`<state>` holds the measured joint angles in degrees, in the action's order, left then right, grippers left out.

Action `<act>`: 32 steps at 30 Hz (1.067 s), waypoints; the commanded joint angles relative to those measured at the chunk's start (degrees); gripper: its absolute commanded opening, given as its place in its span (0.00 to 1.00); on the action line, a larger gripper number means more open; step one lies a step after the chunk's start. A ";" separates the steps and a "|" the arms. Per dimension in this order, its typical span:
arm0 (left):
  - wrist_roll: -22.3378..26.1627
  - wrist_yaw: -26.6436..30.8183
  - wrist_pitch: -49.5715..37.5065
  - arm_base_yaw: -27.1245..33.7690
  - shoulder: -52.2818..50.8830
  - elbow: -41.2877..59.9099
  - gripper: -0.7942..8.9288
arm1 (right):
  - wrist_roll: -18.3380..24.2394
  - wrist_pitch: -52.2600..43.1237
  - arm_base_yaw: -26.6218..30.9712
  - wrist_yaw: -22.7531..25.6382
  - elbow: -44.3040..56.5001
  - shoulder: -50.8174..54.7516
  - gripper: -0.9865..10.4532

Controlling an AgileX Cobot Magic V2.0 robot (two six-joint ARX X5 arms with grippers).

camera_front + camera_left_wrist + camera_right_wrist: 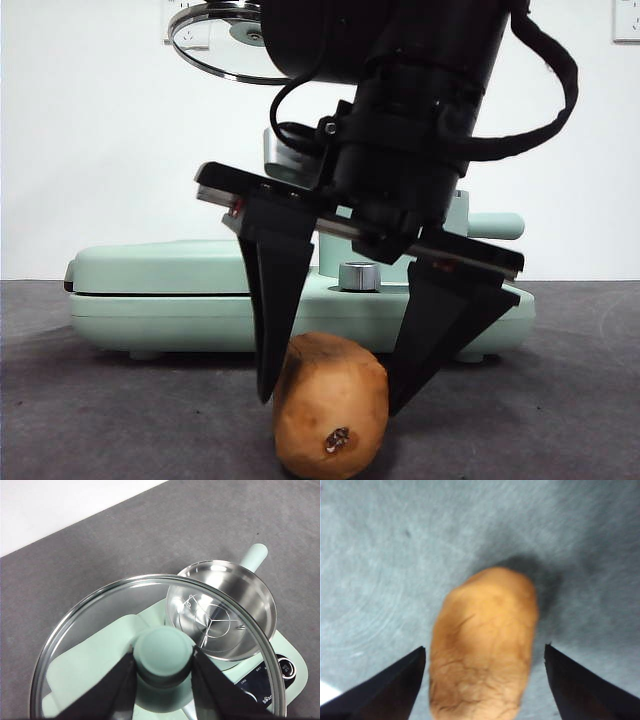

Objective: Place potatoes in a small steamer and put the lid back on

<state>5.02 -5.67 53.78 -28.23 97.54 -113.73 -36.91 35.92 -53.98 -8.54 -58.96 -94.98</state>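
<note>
Lying between right end effector (330,385) jaws: potato (330,405)

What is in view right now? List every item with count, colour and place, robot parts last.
oblong orange-brown potato: one, dark spot on its near end, lying on the table in front of the appliance.
mint-green cylindrical steamer pot: one, steel inside and rim, stubby side handle, uncovered, seated on the appliance.
round clear glass lid: one, steel rim, mint-green knob, held up in the air above the appliance.
flat mint-green appliance base: one, chrome dial on top, standing behind the potato.
dark grey table: one, under everything.
white wall: behind the table.
left pincer: black, shut on the lid's knob.
right pincer: black, open, jaws either side of the potato.
</note>
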 commanded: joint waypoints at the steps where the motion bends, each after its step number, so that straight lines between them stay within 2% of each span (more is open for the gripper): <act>1: 0.11 0.11 -1.57 0.15 -0.02 -2.01 0.09 | -0.46 -0.39 -0.66 -1.75 -0.92 -2.64 0.40; 5: 0.09 0.11 -1.57 0.44 -0.02 -2.01 0.09 | -0.24 -0.85 -0.66 -1.92 -0.92 -3.93 0.38; 8: 0.09 0.11 -1.49 0.94 -0.11 -2.01 0.09 | -0.22 -1.60 -0.66 -1.44 -0.96 -3.91 0.24; 10: 0.09 0.11 -1.51 1.20 -0.13 -2.01 0.09 | -0.24 -1.42 -0.57 -1.62 -1.20 -3.89 0.19; 15: 0.07 0.11 -1.46 2.16 -0.22 -2.01 0.09 | 0.35 3.23 0.33 -1.92 -5.90 -3.34 0.18; 23: 0.04 0.11 -1.49 4.35 -0.24 -2.01 0.09 | 9.18 17.11 5.86 -0.22 -23.96 -3.10 0.18; 32: 0.04 0.11 -1.84 6.16 -0.22 -2.01 0.09 | 17.94 24.96 19.43 -0.42 -44.39 -6.80 0.18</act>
<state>4.99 -5.65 53.71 -21.82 97.54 -113.73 -21.76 60.23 -35.11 -9.04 -101.21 -99.35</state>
